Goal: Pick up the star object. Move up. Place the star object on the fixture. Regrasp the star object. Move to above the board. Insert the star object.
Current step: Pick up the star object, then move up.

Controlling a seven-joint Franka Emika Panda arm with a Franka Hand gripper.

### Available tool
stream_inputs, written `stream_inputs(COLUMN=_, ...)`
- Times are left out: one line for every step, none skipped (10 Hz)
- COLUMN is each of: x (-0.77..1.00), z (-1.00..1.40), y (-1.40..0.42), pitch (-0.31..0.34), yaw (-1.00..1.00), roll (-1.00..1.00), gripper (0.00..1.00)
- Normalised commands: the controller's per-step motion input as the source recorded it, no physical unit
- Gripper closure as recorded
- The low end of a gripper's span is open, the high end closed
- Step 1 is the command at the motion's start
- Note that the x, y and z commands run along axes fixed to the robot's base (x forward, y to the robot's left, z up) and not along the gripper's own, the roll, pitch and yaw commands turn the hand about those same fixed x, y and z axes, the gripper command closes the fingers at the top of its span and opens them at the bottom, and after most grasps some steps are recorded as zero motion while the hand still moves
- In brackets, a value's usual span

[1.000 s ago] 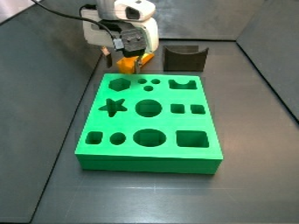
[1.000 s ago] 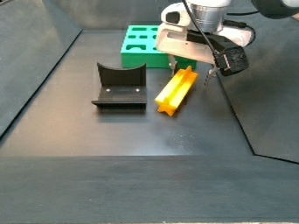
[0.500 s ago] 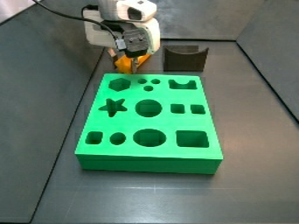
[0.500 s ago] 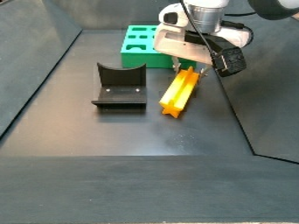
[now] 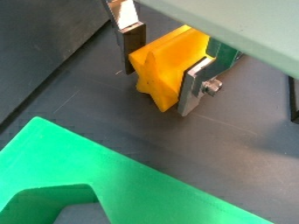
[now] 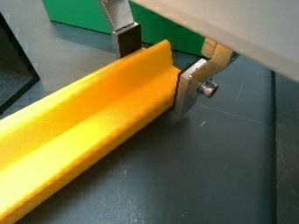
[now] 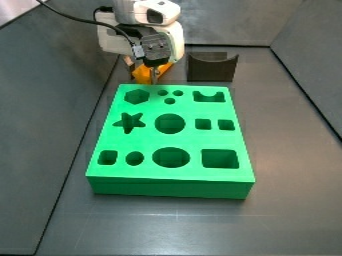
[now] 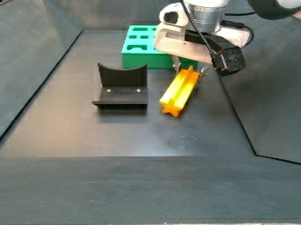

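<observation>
Here the gripper [image 6: 162, 59] is low over the dark floor beside the board [image 8: 143, 46], jaws clamped across one end of the star object [image 6: 87, 136]. The bar lies flat, running toward the fixture [image 8: 119, 87] side; gripping its end likely suits a lift, with the regrasp on the fixture judged still ahead

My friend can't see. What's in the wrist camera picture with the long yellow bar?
The end effector has its two silver fingers on either side of a long orange-yellow star object that lies on the dark floor. A corner of the green board shows behind.
</observation>
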Motion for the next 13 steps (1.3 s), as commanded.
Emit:
stream_inputs(x=0.0, z=0.0, y=0.0, pitch=0.0, yaw=0.0, roll=0.0, gripper=1.0)
stream_inputs(x=0.0, z=0.0, y=0.0, pitch=0.0, yaw=0.0, roll=0.0, gripper=1.0)
stream_inputs(x=0.0, z=0.0, y=0.0, pitch=0.0, yaw=0.0, roll=0.0, gripper=1.0)
stream_inputs(x=0.0, z=0.0, y=0.0, pitch=0.0, yaw=0.0, roll=0.0, gripper=1.0)
stream_inputs(x=0.0, z=0.0, y=0.0, pitch=0.0, yaw=0.0, roll=0.0, gripper=1.0)
stream_inputs(x=0.0, z=0.0, y=0.0, pitch=0.0, yaw=0.0, roll=0.0, gripper=1.0)
stream_inputs(x=0.0, z=0.83, y=0.0, pitch=0.0, yaw=0.0, roll=0.0, gripper=1.0)
stream_inputs(x=0.01, z=0.83, y=-0.02, pitch=0.0, yaw=0.03, roll=0.0, gripper=1.0)
stream_inputs(x=-0.01, z=0.77, y=-0.02, pitch=0.01, yaw=0.03, roll=-0.01, gripper=1.0)
stream_inputs(x=-0.01, z=0.62, y=-0.02, pitch=0.024, yaw=0.03, roll=-0.02, gripper=1.0)
stream_inputs(x=-0.01, z=0.45, y=-0.01, pitch=0.034, yaw=0.03, roll=-0.03, gripper=1.0)
stream_inputs(x=-0.01, z=0.31, y=-0.01, pitch=0.036, yaw=0.02, roll=-0.04, gripper=1.0)
stream_inputs(x=-0.02, z=0.17, y=-0.01, pitch=0.037, yaw=0.02, roll=-0.05, gripper=1.0)
